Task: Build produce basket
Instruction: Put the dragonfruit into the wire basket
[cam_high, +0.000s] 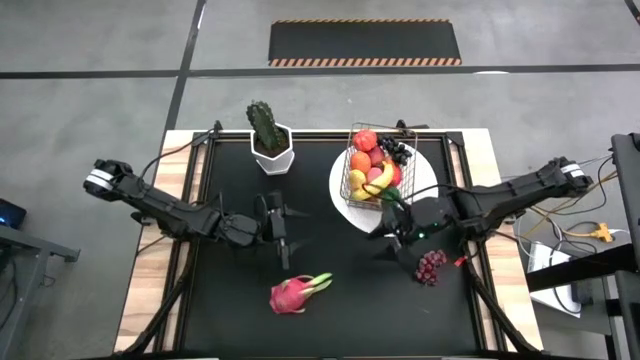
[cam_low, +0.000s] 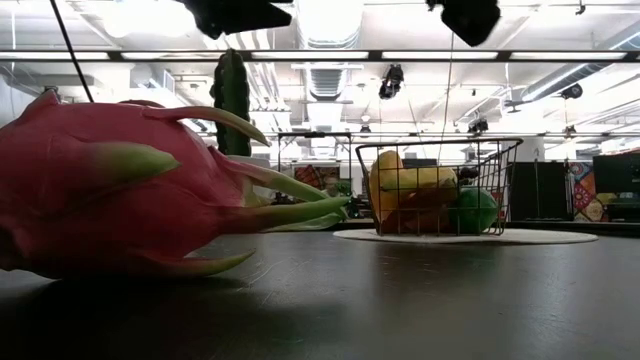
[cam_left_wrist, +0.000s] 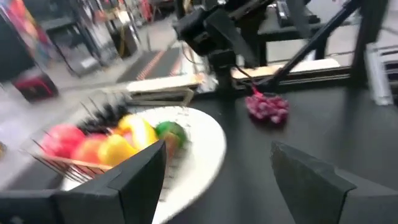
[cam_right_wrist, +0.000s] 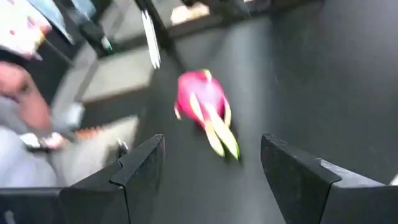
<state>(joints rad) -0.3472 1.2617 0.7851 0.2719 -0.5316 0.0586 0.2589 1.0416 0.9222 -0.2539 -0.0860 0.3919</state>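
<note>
Dragon fruit (cam_high: 294, 294) and grapes (cam_high: 431, 265) not yet in basket (cam_high: 374, 176).
Fruit lies front-centre on the mat; right gripper (cam_high: 392, 240) empty, jaws apart, faces it. Straddle the body, not the leaves. Left gripper (cam_high: 277, 228) open, idle.

Basket (cam_high: 374, 176) with produce on the plate (cam_high: 425, 168), right rear of the table (cam_high: 330, 320); potted cactus (cam_high: 270, 138) to its left; grapes (cam_high: 431, 265) on the mat in front of the plate; dragon fruit (cam_high: 294, 293) front centre, well apart
</note>
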